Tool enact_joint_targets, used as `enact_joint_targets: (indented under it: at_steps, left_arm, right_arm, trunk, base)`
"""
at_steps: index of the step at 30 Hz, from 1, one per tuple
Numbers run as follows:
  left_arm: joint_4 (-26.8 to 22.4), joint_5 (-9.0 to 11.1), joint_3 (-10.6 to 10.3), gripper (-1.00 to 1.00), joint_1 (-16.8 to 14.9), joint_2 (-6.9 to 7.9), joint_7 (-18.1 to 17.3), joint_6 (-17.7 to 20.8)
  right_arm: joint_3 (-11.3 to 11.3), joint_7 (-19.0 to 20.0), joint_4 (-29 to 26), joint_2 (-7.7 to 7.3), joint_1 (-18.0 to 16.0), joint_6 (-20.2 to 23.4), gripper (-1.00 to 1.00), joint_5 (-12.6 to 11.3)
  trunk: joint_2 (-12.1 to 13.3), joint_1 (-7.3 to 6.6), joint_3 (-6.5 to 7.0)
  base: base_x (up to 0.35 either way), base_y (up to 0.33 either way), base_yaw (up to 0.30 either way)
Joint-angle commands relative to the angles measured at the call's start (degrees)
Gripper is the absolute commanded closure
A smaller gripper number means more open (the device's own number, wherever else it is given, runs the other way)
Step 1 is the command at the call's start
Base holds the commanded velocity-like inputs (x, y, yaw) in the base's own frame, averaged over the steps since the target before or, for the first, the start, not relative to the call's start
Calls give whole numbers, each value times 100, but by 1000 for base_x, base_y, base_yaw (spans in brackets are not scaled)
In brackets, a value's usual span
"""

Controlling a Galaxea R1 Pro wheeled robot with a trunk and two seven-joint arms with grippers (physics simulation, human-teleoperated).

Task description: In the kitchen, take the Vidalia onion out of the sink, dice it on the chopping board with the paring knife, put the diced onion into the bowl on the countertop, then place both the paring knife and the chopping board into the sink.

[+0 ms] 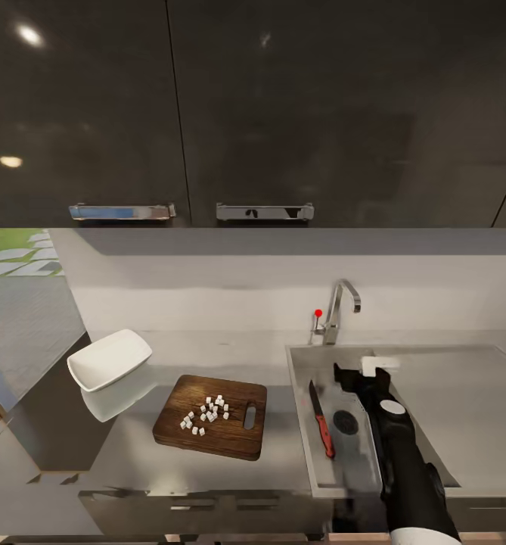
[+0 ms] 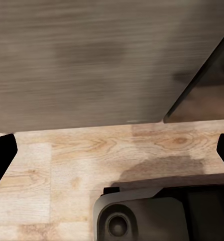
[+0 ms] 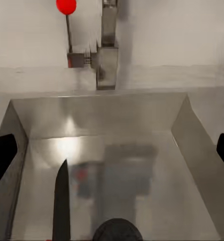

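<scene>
Several small white cubes of diced onion point(image 1: 207, 412) lie in a loose pile on the dark brown chopping board point(image 1: 230, 435), which rests on the grey countertop point(image 1: 275, 363) left of the sink point(image 1: 345, 463). The white bowl point(image 1: 109, 359) sits tilted at the counter's left end, and I see nothing in it. In the basin the red-handled paring knife point(image 1: 321, 431) lies flat; its dark blade point(image 3: 61, 206) points toward the tap. My right gripper point(image 1: 362, 371) point(image 3: 112, 155) hovers open over the basin, holding nothing. My left gripper point(image 2: 112, 155) is open and faces the floor.
The chrome tap point(image 1: 342, 309) point(image 3: 107, 55) with its red knob point(image 1: 318, 312) point(image 3: 66, 6) stands behind the basin, whose round drain point(image 1: 346, 422) lies beside the knife. A flat drainboard point(image 1: 464, 401) extends right. Dark upper cabinets point(image 1: 253, 113) hang overhead. Wooden floor point(image 2: 67, 160) lies below the left arm.
</scene>
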Motion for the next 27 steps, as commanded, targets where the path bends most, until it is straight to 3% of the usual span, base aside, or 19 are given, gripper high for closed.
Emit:
enact_joint_targets:
  at_steps: [1, 5, 12, 19, 27]
  left_arm:
    - [-2, 3, -22, -100, -1, 5, 28, -9]
    - [14, 3, -24, -100, -1, 7, 28, -9]
    - [-6, 7, -18, -100, -2, 10, 28, -9]
    - [9, 11, -18, -100, -2, 10, 28, -9]
    - [10, 11, -18, -100, -1, 10, 28, -9]
  right_arm:
    - [-15, 55, -258, 14, -5, 76, -100, 61]
    - [-6, 101, -588, 14, -5, 121, -100, 57]
    - [-1, 702, -583, 14, -5, 401, -100, 55]
    - [-9, 750, -415, 14, -5, 401, -100, 55]
    - [-16, 750, -400, 14, -4, 399, -100, 59]
  trunk:
    - [-12, 4, -12]
    - [-12, 4, -12]
    - [-12, 4, -12]
    - [-12, 4, -12]
    - [-12, 4, -12]
  base:
    - [0, 0, 0]
    - [-30, 2, 0]
    - [-279, 96, 0]
    - [-269, 180, 0]
    - [-24, 300, 0]
